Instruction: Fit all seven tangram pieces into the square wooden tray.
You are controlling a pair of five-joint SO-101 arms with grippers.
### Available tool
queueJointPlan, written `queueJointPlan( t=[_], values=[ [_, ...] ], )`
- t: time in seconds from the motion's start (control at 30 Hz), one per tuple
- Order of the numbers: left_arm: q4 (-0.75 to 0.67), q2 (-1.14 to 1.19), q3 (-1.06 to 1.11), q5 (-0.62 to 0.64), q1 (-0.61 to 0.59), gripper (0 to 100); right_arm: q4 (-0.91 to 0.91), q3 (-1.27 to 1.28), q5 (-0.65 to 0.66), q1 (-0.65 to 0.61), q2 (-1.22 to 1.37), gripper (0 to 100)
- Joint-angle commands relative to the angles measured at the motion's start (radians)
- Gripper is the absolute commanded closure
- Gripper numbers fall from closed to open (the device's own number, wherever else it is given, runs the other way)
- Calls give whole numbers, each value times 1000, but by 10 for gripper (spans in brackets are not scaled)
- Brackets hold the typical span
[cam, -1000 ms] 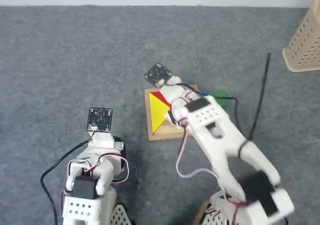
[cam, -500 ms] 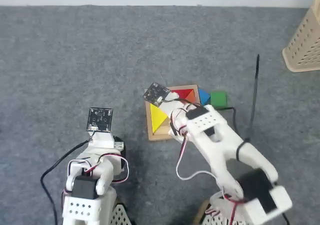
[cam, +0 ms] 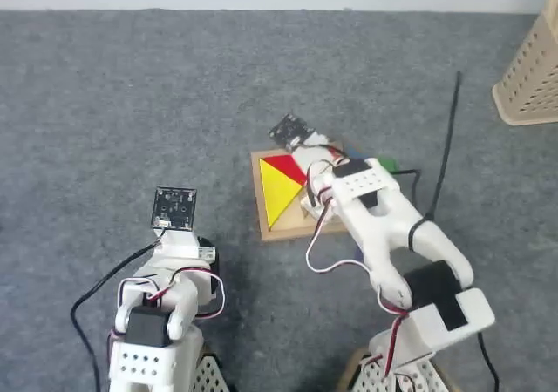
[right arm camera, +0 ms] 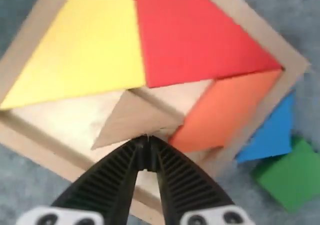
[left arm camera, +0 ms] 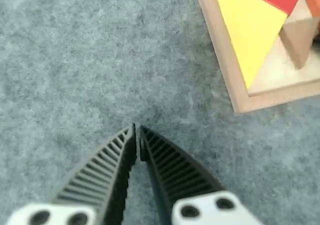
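Grey carpet (cam: 131, 87), one tray (cam: 258, 200), perhaps six pieces (cam: 277, 192)

Just ahead of the jaw tips of the right gripper (right arm camera: 147, 144), inside the square wooden tray (right arm camera: 295, 65): plain wooden triangle (right arm camera: 132, 117). Beyond that, side by side, large yellow triangle (right arm camera: 85, 55) and large red triangle (right arm camera: 190, 35). Beside the wooden triangle, orange piece (right arm camera: 225, 110). Outside the rim, past the orange piece: blue triangle (right arm camera: 272, 132), then green block (right arm camera: 292, 177). Tray corner ahead of the left gripper (left arm camera: 137, 132), apart from its jaws.
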Motion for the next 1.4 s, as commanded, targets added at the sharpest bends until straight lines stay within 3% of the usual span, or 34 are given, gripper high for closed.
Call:
queueJointPlan(
  t=[0.0, 0.27, 0.43, 0.7, 1.03, 1.37],
  values=[
    [5, -15, -8, -5, -2, 987, 5, -78, -46, 15, -36, 991],
    [5, -15, -8, -5, -2, 987, 5, 25, -130, -4, -255, 991],
    [5, -15, -8, -5, -2, 987, -2, 110, -123, -90, -351, 991],
    [5, -15, -8, -5, -2, 987, -50, 112, -63, -140, -186, 991],
    [5, -15, -8, -5, -2, 987, -16, -49, -44, -50, 25, 991],
    [5, -15, -8, -5, -2, 987, -24, -121, -51, 1, 70, 991]
  ],
)
